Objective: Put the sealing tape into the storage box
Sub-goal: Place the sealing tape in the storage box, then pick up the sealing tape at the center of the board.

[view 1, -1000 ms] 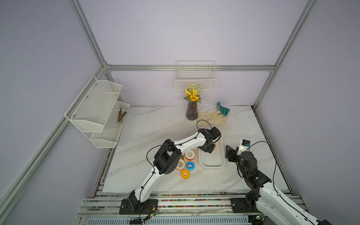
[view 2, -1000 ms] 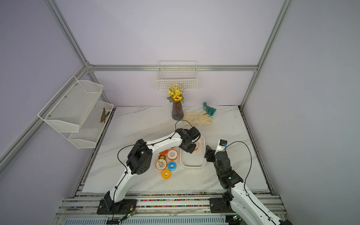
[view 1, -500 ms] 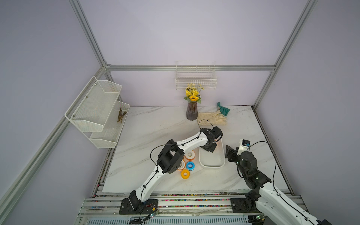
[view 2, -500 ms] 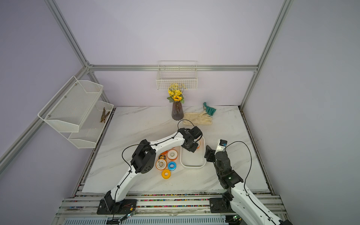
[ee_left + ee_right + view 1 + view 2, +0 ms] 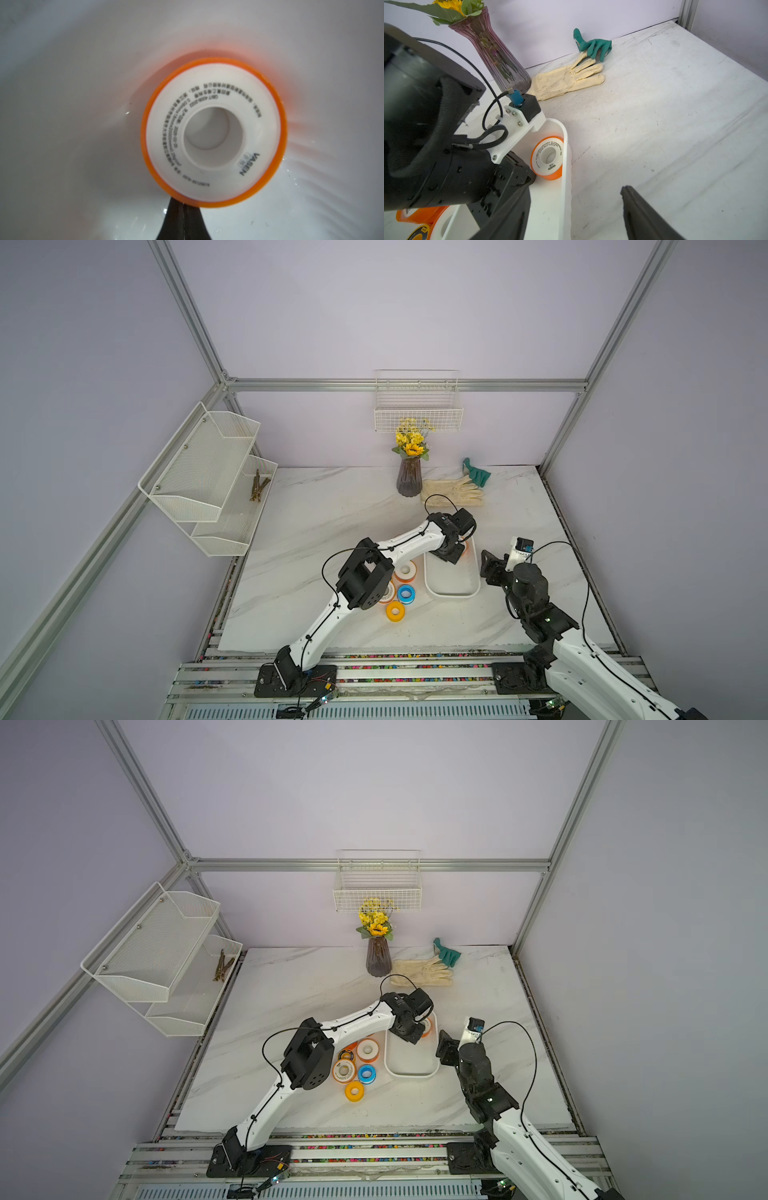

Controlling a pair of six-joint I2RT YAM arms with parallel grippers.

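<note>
The storage box (image 5: 453,594) (image 5: 411,1073) is a shallow white tub right of the table's middle. One orange, white-faced sealing tape spool (image 5: 257,128) (image 5: 542,166) leans against its far end wall, a sliver of it (image 5: 427,1028) showing in a top view. My left gripper (image 5: 451,556) (image 5: 184,205) is inside the box, shut and empty, its tips at the spool's rim. Several more spools lie left of the box: orange-white (image 5: 368,1050), blue (image 5: 366,1073), yellow (image 5: 354,1091), black-yellow (image 5: 346,1055). My right gripper (image 5: 488,568) (image 5: 575,188) hangs open beside the box's right wall (image 5: 564,166).
A vase of yellow flowers (image 5: 409,481) and cream gloves (image 5: 453,491) with a green glove (image 5: 478,475) lie at the back. A wire basket (image 5: 417,414) hangs on the back wall. A two-tier mesh shelf (image 5: 208,481) is mounted on the left.
The left arm has crept slightly forward and rightward over the box. The right arm has not moved.
</note>
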